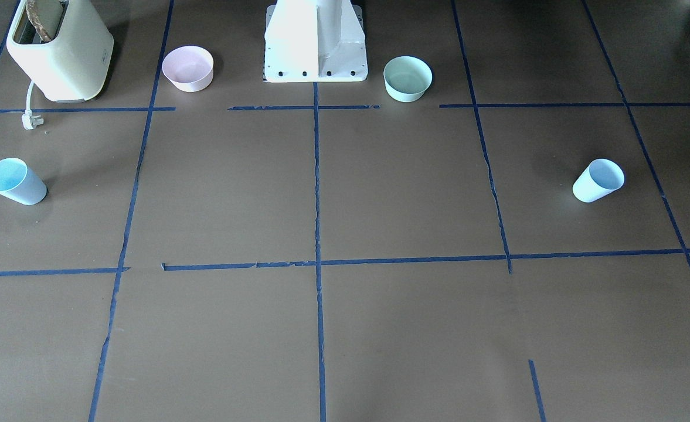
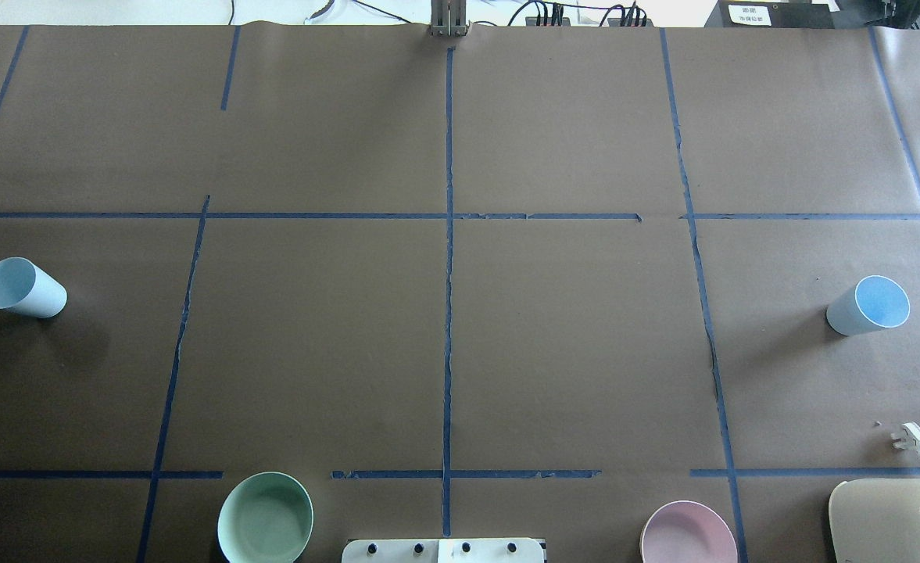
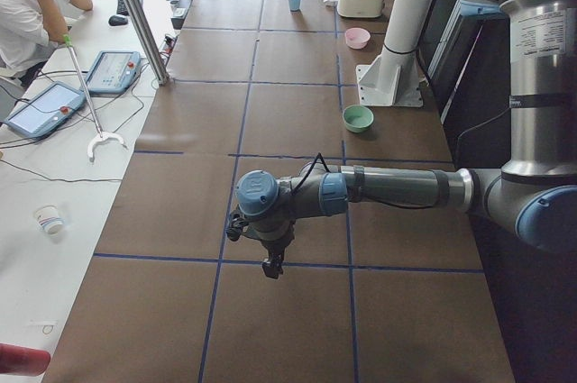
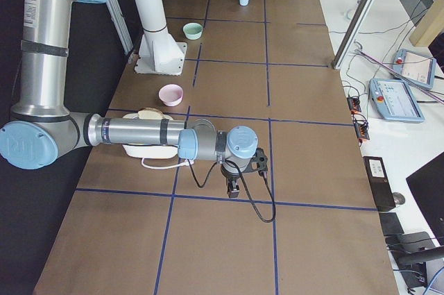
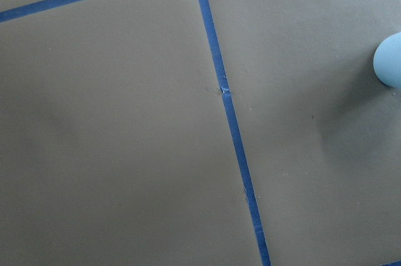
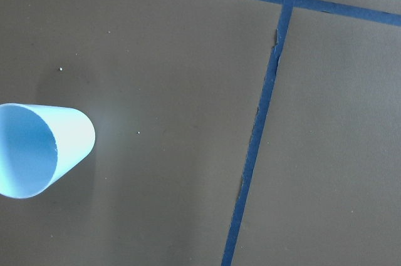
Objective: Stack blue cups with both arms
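Two pale-blue cups stand upright, far apart on the brown table. One cup is at the robot's left end, also in the front view and at the left wrist view's right edge. The other cup is at the right end, also in the front view and the right wrist view. The left gripper and the right gripper hang above the table at its ends. They show only in the side views, so I cannot tell whether they are open or shut.
A mint-green bowl and a pink bowl flank the white base pedestal. A cream toaster with its loose plug stands at the robot's right. Blue tape lines grid the table.
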`<state>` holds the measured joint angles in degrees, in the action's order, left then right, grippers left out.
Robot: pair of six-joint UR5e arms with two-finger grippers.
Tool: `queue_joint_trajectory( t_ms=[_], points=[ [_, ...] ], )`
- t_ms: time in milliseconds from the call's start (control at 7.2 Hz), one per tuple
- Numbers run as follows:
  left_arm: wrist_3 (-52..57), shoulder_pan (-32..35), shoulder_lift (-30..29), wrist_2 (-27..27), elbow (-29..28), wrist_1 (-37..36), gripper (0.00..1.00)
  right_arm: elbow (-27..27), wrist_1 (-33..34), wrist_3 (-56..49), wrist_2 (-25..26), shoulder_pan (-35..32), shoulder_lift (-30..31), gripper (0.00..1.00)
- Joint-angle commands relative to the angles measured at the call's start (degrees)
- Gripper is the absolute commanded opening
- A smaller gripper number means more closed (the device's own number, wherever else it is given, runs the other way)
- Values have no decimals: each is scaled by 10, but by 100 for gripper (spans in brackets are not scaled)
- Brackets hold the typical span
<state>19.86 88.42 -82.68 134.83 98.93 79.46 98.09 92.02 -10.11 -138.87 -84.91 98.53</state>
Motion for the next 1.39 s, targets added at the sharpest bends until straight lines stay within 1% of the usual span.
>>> queue_joint_trajectory(
  t_ms=[0,278,417,556,694,833,972,1111,1250],
  points=[
    [0,0,2,-1,-1,0,100,0,0,0,0,1,0,100],
    [0,0,3,-1,12,-3,100,2,-3,0,0,1,0,100],
    [-2,-1,5,-4,15,-1,100,1,-23,1,0,0,6,100],
    [-4,-1,1,-7,14,-1,100,16,-25,2,1,-2,16,100],
    [-7,0,-8,-8,15,0,100,35,-25,2,31,-10,24,100],
    [-6,0,-18,-8,18,3,100,41,-25,2,95,-31,24,100],
    [-5,0,-36,-8,15,32,100,46,-24,8,91,-32,27,100],
    [-9,-10,-68,-4,-4,73,100,38,-24,32,73,-28,25,100],
    [-60,-12,-71,0,-12,102,100,37,-24,35,58,-19,25,100]
  ],
)
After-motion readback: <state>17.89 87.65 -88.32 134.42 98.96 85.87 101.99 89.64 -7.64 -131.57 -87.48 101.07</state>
